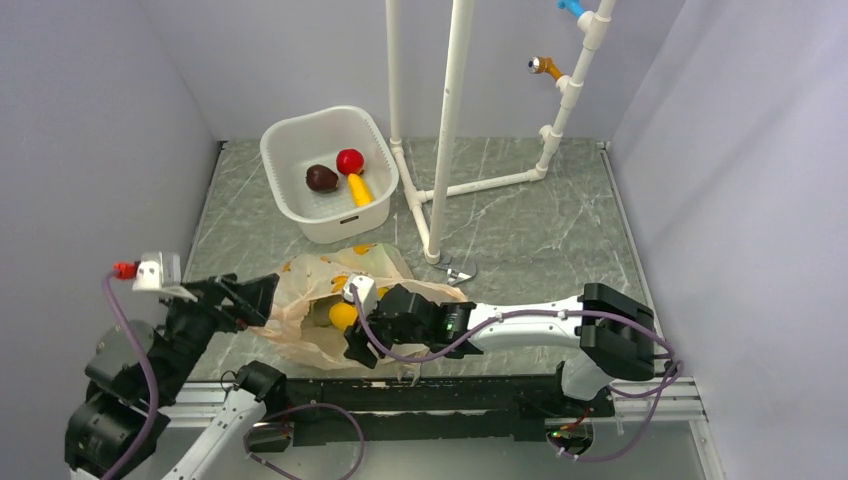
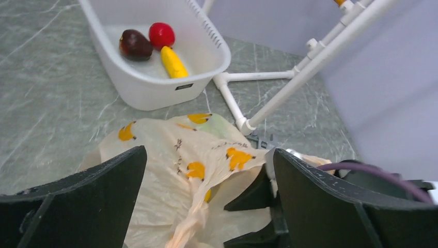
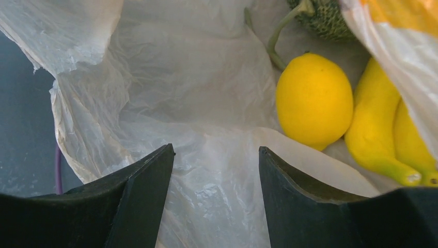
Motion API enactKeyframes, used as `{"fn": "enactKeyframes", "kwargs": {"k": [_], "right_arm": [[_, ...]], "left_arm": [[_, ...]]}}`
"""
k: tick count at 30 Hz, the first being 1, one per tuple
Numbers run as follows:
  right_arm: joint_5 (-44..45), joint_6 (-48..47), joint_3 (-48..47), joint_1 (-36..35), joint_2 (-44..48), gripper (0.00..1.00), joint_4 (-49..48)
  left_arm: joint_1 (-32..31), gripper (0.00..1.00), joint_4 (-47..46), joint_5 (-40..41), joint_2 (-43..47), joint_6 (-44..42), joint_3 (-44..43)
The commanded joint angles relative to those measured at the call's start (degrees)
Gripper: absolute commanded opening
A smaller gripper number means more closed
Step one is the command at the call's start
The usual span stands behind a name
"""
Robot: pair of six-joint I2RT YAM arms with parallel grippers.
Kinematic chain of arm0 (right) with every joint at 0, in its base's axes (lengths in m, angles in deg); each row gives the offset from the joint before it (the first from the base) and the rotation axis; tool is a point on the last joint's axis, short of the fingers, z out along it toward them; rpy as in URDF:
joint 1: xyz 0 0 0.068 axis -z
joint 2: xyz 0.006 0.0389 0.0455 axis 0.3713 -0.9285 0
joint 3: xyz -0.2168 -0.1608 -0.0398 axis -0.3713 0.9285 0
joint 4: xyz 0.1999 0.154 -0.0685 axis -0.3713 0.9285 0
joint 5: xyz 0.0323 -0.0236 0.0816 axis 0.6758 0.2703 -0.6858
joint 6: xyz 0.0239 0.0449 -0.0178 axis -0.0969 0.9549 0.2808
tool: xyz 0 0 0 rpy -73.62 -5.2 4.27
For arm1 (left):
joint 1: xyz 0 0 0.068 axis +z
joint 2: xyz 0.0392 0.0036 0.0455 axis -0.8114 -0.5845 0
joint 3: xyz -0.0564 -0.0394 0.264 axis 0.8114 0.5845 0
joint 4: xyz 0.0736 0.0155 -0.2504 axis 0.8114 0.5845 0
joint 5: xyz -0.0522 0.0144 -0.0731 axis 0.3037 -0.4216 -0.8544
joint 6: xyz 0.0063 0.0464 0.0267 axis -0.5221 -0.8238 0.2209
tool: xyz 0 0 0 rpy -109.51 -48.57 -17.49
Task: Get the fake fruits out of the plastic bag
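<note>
Left gripper (image 2: 206, 155): your jaws stand wide apart, gripping nothing. The plastic bag (image 2: 170, 144) lies crumpled just ahead of the fingertips and under them. The white tub (image 2: 155, 93) sits farther ahead, holding a red ball (image 2: 161, 34), a maroon fruit (image 2: 135, 44) and a yellow piece (image 2: 173, 62).

Right gripper (image 3: 216, 155): your jaws are parted and empty, over bag film at the mouth. Inside the bag, the yellow-orange ball (image 3: 314, 101) sits ahead and right of the fingers. The banana bunch (image 3: 377, 134) rests against it, farther right. The dark-green squash piece (image 3: 325, 18) lies beyond the ball.
</note>
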State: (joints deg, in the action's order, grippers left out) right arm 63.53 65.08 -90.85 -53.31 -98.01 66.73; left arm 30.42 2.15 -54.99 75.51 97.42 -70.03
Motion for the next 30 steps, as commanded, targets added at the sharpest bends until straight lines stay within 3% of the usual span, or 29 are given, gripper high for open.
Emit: {"fn": "enactKeyframes", "kwargs": {"k": [1, 6, 10, 13, 19, 30], "right_arm": [[-2.4, 3.0, 2.3, -0.3, -0.1, 0.63, -7.5], [0.0, 7.0, 6.2, -0.3, 2.1, 0.51, -11.5], [0.8, 9.9, 12.7, -0.3, 5.6, 0.41, -17.3], [0.7, 9.5, 13.1, -0.4, 5.9, 0.34, -16.1], [2.8, 11.0, 16.7, -0.5, 7.9, 0.33, -18.4], [5.2, 10.5, 16.5, -0.4, 7.3, 0.33, -17.7]], "left_arm": [[0.2, 0.99, 0.4, -6.1, -10.1, -5.8, -8.1], [0.2, 0.98, -2.1, -15.9, -21.4, -13.9, -12.5], [0.3, 0.9, -5.6, -26.4, -28.8, -18.9, -9.4], [0.3, 0.98, -7.3, -34.0, -33.2, -22.1, -6.5], [0.2, 0.99, -7.2, -40.8, -37.1, -29.1, 0.4], [-4.0, 0.99, -9.1, -26.5, -40.2, -33.4, 7.9]]}}
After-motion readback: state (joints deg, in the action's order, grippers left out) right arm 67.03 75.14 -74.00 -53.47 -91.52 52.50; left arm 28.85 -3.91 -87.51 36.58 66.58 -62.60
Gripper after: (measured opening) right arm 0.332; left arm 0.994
